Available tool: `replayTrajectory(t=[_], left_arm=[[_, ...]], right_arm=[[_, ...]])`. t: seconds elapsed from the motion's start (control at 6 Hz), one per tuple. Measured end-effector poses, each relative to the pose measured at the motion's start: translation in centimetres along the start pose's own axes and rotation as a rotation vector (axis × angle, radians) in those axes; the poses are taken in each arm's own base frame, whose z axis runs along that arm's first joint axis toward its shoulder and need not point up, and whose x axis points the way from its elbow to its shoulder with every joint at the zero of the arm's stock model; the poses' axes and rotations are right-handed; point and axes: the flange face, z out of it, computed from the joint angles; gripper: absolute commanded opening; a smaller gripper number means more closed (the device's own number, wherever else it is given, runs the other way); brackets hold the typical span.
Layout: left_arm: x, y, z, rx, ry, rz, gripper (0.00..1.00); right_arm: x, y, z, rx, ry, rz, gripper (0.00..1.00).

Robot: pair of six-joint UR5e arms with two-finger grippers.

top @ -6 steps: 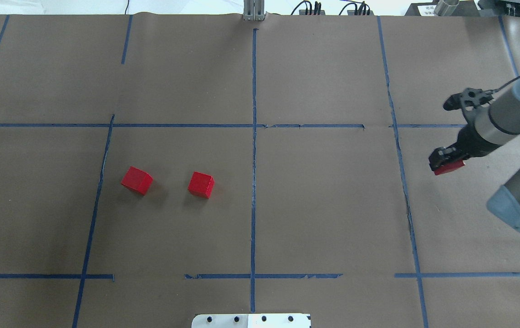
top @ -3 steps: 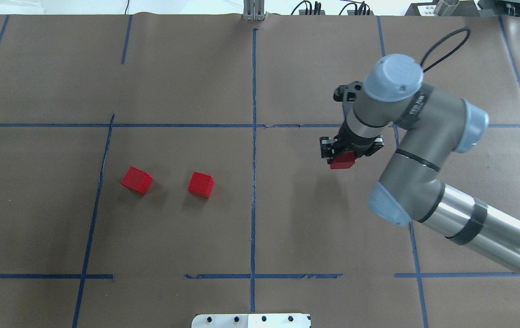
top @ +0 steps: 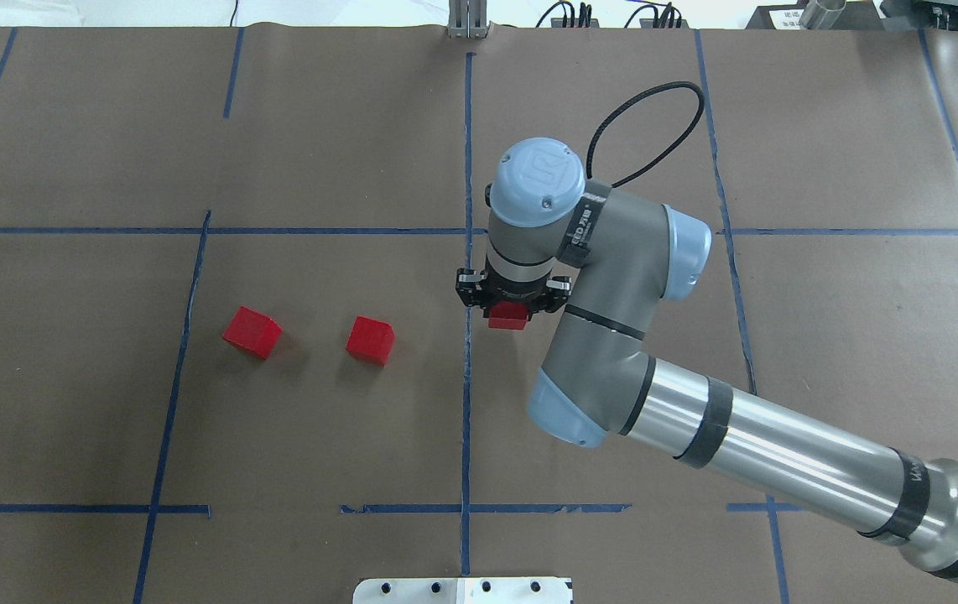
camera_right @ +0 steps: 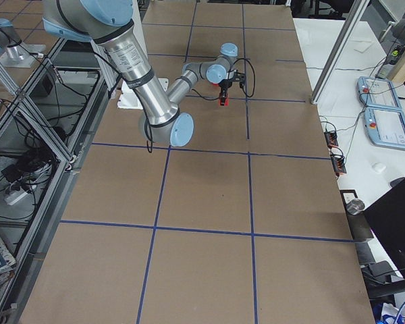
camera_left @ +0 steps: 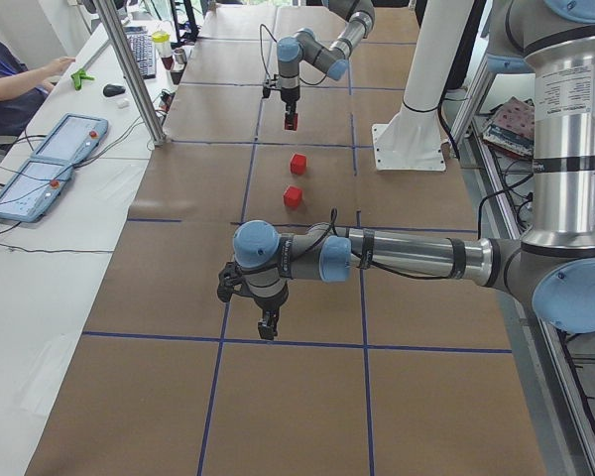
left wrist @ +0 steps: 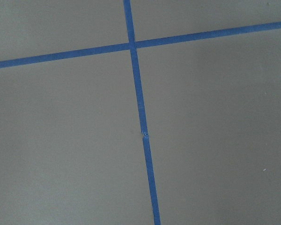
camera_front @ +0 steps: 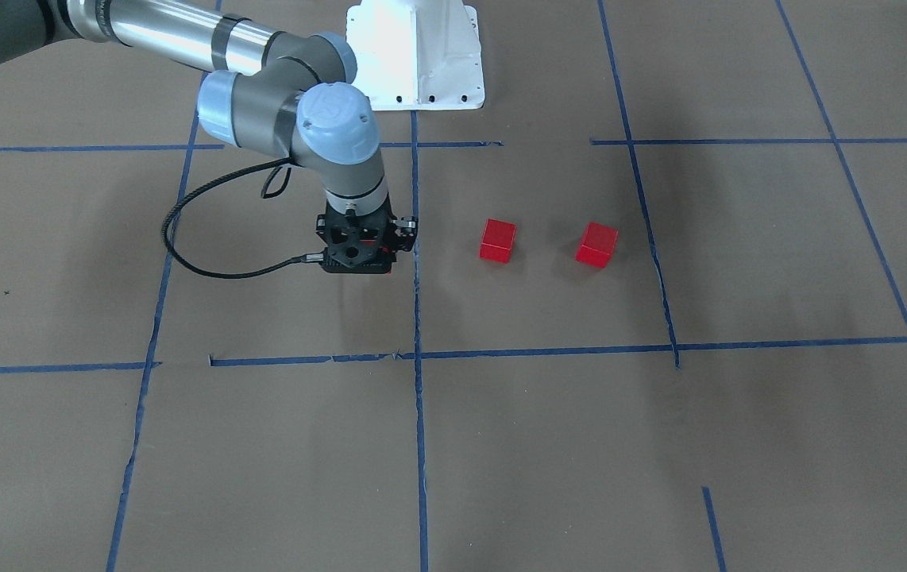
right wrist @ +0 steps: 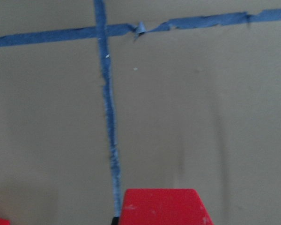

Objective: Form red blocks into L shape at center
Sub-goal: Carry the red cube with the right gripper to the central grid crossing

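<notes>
Gripping one red block (top: 508, 320), right hand (top: 509, 312) hangs over center (top: 445, 419) — left hand's (camera_left: 268, 325) empty, whether open or shut unclear.

The right arm (top: 781, 461) and left arm (camera_left: 407, 256) look alike: polished silver tubes ringed with black bands, joined by matte grey housings with rounded pale-blue caps (top: 539, 180), one of them embossed with a logo and dotted with small screws. A black cable (camera_front: 215, 276) loops beside the right wrist, which ends in a black, skeletal end effector (top: 508, 320). The white base (camera_front: 414, 56) shows a row of dark bolt holes.
</notes>
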Motion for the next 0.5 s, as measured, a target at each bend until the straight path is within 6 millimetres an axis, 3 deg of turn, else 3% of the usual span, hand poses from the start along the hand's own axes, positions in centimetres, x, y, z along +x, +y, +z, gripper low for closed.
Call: replayTrajectory(t=[0.17,0.5], left_arm=[[0.0,0.0,0.0,0.0,0.001,0.0,1.0],[0.0,0.0,0.0,0.0,0.001,0.0,1.0]], right_arm=[[-2.7,1.7,0.7,-0.002,0.003,0.01,0.24],[-3.6,3.1,2.0,-0.009,0.019,0.005,0.41]])
